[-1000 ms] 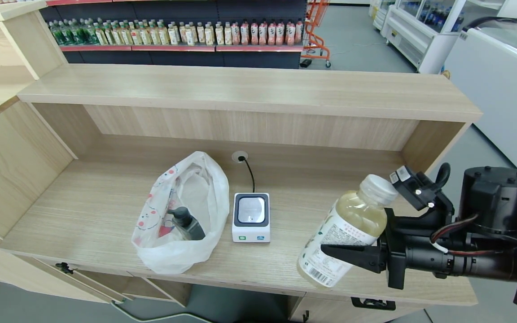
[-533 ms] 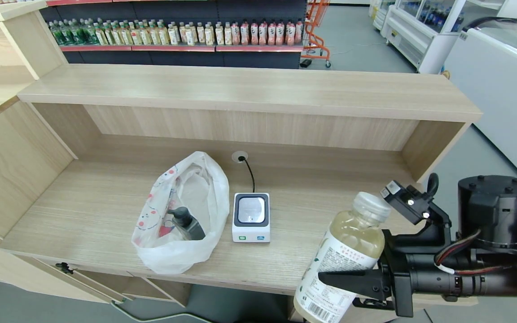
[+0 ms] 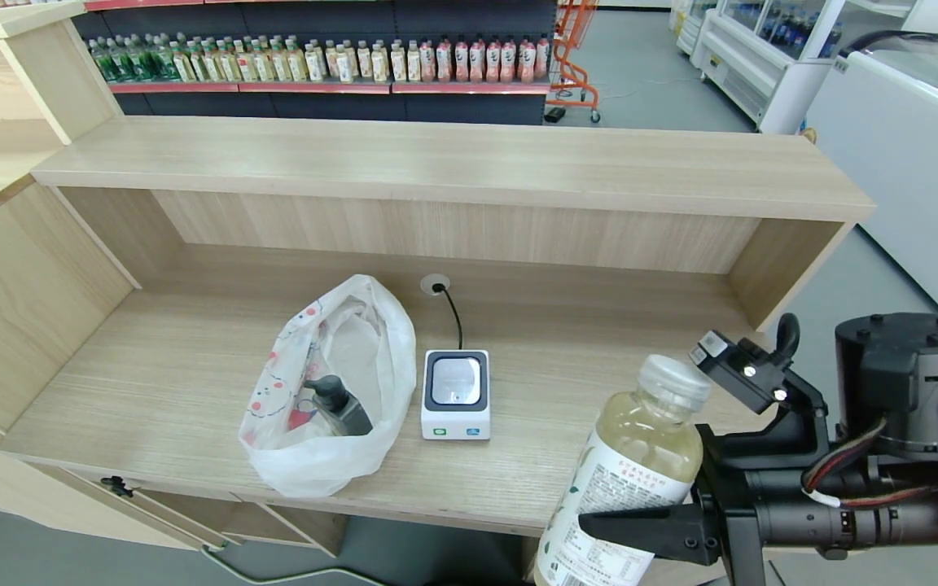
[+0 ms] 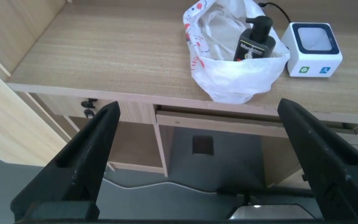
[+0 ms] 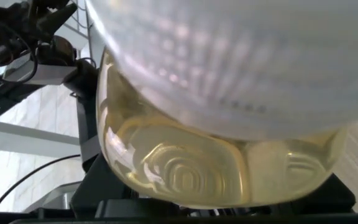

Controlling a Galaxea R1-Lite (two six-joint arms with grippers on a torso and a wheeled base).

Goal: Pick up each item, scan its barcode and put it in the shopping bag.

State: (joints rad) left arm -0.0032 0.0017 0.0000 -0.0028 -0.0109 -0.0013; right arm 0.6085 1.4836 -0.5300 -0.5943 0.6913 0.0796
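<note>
Right end effector, clamped on bottle, moves off table's front edge; bottle now stands straighter. Scanner well apart, beside bag; scan likely pending. Left end effector spread wide, empty.

Right gripper clamped on bottle; left gripper gaping wide

Shopping bag on the counter, pump bottle inside it. Scanner just right of the bag, cable running behind it. Drink bottle in my right gripper, over the counter's front-right edge.
</note>
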